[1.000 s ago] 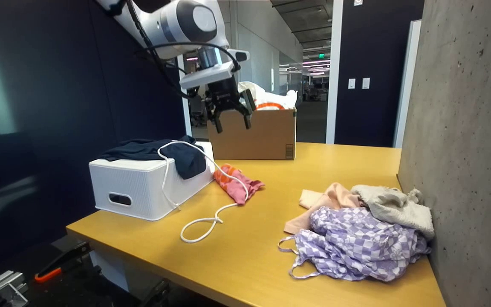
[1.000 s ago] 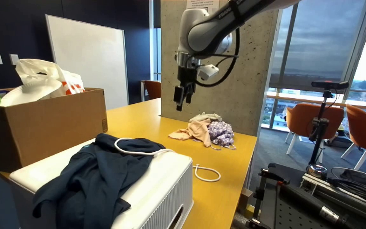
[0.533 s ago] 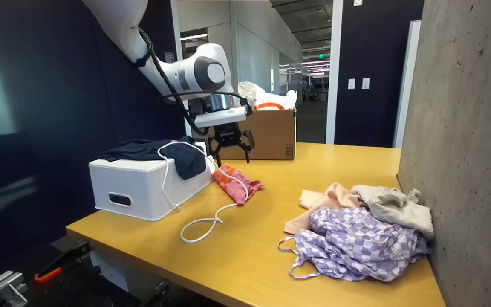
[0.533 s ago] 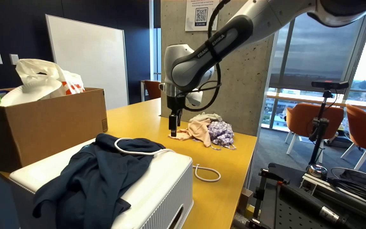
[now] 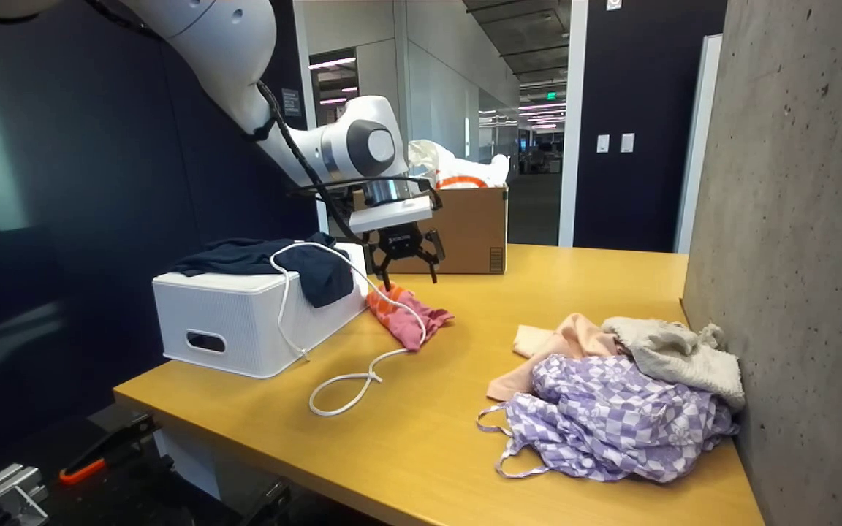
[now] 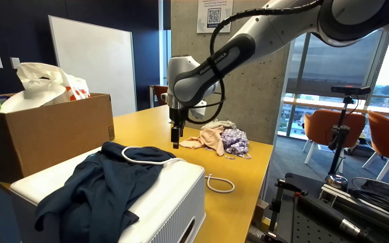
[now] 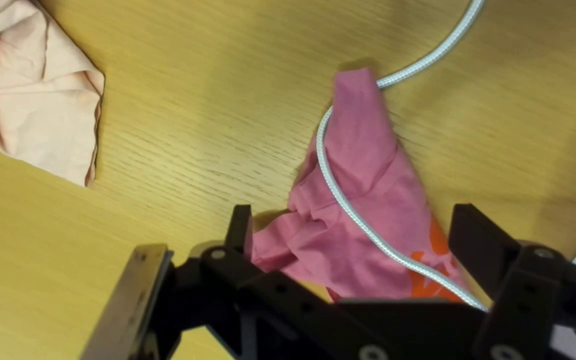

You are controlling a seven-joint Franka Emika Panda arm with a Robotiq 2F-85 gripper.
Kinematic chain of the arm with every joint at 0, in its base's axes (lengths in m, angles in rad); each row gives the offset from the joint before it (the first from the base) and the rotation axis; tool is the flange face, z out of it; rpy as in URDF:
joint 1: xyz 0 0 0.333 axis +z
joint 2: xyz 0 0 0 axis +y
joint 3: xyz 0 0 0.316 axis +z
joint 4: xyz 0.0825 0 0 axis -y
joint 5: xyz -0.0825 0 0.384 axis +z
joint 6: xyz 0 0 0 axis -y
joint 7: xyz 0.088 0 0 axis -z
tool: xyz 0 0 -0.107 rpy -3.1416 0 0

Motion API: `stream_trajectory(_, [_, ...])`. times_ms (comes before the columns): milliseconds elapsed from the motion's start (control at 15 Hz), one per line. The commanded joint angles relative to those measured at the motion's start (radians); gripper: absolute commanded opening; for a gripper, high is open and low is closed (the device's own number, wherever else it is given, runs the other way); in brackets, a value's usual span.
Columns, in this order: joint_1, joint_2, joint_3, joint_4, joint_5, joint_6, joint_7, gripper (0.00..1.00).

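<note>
The arm (image 5: 234, 69) is glossy white, with rounded, bulging joints (image 6: 191, 89) and fine seams (image 5: 196, 18). In an exterior view, a dark panel (image 6: 233, 52) along it carries pale lettering (image 6: 220, 58) that reads EMIKA, the word before partly hidden under a black strap (image 6: 215, 67). A thick, ribbed black cable (image 6: 257, 12) runs along the outside. Toward the wrist (image 5: 370, 113), a dark oval (image 5: 357, 137) frames a pale grey disc (image 5: 381, 145); past it come a shiny silver collar (image 5: 386, 192) and a slim white bar (image 5: 392, 213). The gripper (image 5: 411, 283) is matte black, with angular links (image 7: 278, 290), blocky fingers (image 7: 478, 245) and round, silvery screws (image 7: 372, 352).

Cord (image 7: 360, 223) across cloth (image 7: 378, 200); bin (image 5: 245, 325) beside (perhaps touching).
</note>
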Motion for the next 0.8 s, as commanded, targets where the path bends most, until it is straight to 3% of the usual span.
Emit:
stream_trajectory(0, [-0.008, 0.001, 0.011, 0.004, -0.011, -0.004, 0.006, 1.00])
stream_trajectory(400, [0.006, 0.013, 0.048, -0.004, -0.037, 0.005, -0.102, 1.00])
stream_trajectory(733, [0.013, 0.072, 0.091, 0.067, -0.074, 0.023, -0.241, 1.00])
